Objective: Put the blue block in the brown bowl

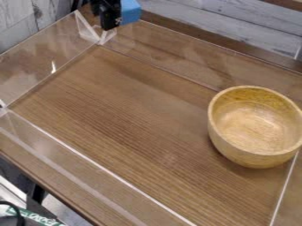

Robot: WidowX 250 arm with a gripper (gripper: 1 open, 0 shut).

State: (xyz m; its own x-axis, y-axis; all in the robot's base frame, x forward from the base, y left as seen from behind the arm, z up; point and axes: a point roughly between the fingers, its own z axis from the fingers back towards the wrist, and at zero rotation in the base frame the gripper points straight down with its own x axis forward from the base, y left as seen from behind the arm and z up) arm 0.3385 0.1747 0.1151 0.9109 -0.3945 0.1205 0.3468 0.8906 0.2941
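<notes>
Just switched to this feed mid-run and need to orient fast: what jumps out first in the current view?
The large brown bowl stands out first, sitting empty on the wooden table at the right side. Next is the bright blue block at the top edge, left of centre, gripped by the dark gripper and held well away from the bowl. Clear plastic walls ring the tabletop.
</notes>
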